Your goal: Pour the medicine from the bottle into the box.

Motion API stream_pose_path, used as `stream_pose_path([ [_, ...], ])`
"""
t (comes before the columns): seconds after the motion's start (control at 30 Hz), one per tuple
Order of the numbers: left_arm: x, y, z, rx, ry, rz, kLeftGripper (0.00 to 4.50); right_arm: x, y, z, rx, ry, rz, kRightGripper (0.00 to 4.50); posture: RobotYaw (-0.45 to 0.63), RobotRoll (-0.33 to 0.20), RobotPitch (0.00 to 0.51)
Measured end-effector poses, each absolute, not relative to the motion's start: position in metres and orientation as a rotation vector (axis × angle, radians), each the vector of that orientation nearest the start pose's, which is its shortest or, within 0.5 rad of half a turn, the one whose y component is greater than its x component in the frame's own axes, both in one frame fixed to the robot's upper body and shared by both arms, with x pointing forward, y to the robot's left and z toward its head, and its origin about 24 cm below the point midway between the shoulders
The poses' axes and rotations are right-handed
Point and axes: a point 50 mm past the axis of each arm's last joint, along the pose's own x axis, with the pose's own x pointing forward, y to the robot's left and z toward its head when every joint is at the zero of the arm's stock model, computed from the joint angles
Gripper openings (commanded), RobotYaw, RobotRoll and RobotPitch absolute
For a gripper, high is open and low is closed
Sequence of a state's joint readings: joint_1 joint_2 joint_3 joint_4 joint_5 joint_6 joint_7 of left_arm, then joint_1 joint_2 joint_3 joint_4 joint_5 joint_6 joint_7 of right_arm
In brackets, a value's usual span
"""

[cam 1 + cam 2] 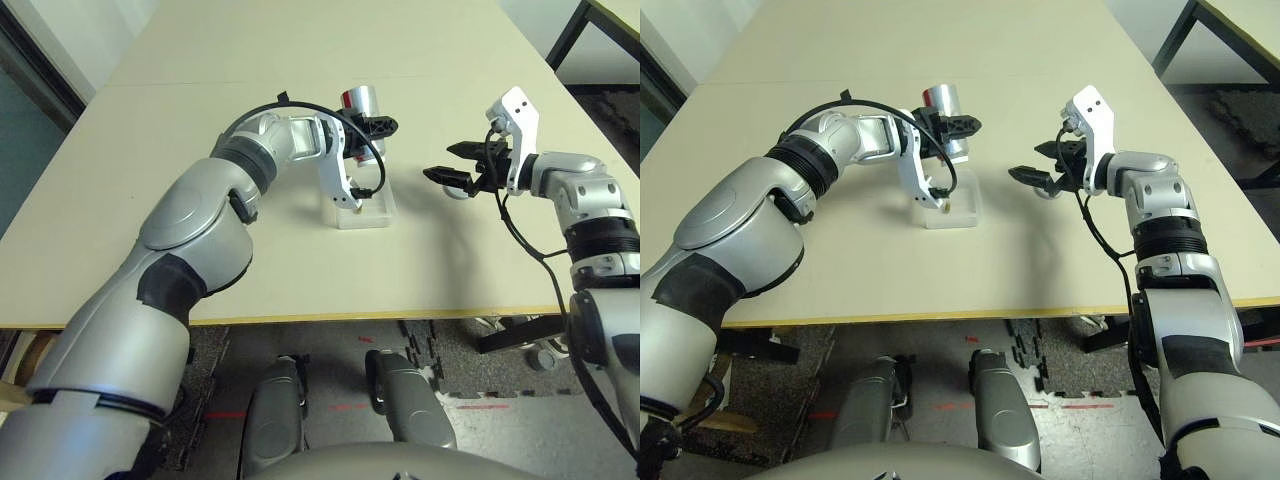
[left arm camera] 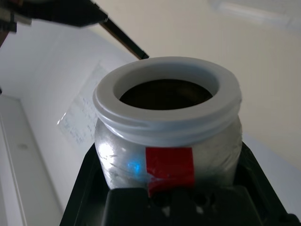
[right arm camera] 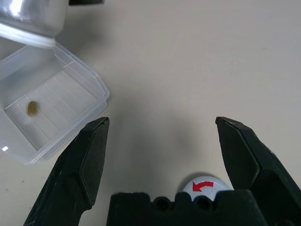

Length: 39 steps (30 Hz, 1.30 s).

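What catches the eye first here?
Probably the silver bottle, uncapped and tipped neck-down in the left gripper above a clear plastic box with one small brown pill inside. Next, the right gripper stands open over the table, with a white cap with a red arrow lying below it.

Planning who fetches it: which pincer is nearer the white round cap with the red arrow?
Right: the right pincer is open just above the cap; the left pincer is farther left, holding the silver bottle.
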State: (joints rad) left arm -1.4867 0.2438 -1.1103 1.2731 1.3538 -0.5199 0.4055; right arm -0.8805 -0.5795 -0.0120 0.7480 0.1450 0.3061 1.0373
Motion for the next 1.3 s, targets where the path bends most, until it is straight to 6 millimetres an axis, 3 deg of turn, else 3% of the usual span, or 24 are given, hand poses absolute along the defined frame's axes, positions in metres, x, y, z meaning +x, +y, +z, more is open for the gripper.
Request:
stream_pose_path([
  [0.1,0.401,0.037,0.199,-3.298,1.346,0.994,2.64,0.371,-0.231,0.163,-0.201,0.261,0.786,4.50,-0.15,0.000,0.141],
  [0.23,0.407,0.048,0.210,-3.636,1.231,1.173,2.64,0.370,-0.231,0.162,-0.212,0.261,0.790,4.50,-0.15,0.000,0.144],
  [0.33,0.413,0.064,0.214,-4.058,1.036,1.645,2.64,0.369,-0.232,0.161,-0.231,0.250,0.799,4.50,-0.14,0.000,0.148],
  [0.37,0.416,0.072,0.214,-4.170,0.917,1.887,2.64,0.368,-0.234,0.161,-0.239,0.248,0.808,4.50,-0.14,0.000,0.149],
  [0.47,0.420,0.093,0.214,-4.276,0.636,2.529,2.64,0.364,-0.235,0.158,-0.260,0.251,0.853,4.50,-0.14,0.000,0.153],
  [0.57,0.422,0.109,0.206,-4.056,0.315,3.356,2.64,0.359,-0.231,0.161,-0.284,0.231,0.942,4.50,-0.14,0.000,0.154],
  [0.7,0.420,0.124,0.191,-3.537,-0.024,4.139,2.64,0.352,-0.224,0.165,-0.311,0.208,1.046,4.50,-0.14,0.000,0.157],
  [0.8,0.419,0.134,0.181,-3.020,-0.248,4.658,2.64,0.350,-0.221,0.166,-0.334,0.204,1.090,4.50,-0.14,0.000,0.165],
  [0.83,0.418,0.137,0.179,0.361,0.041,-0.599,2.64,0.349,-0.221,0.166,-0.344,0.202,1.100,4.50,-0.14,0.000,0.167],
  [1.13,0.418,0.153,0.172,0.048,0.015,-0.477,2.64,0.348,-0.220,0.166,-0.362,0.205,1.122,4.50,-0.14,0.000,0.166],
  [1.3,0.412,0.154,0.150,0.011,-0.011,-0.462,2.64,0.348,-0.219,0.165,-0.374,0.212,1.124,4.50,-0.15,0.000,0.166],
])
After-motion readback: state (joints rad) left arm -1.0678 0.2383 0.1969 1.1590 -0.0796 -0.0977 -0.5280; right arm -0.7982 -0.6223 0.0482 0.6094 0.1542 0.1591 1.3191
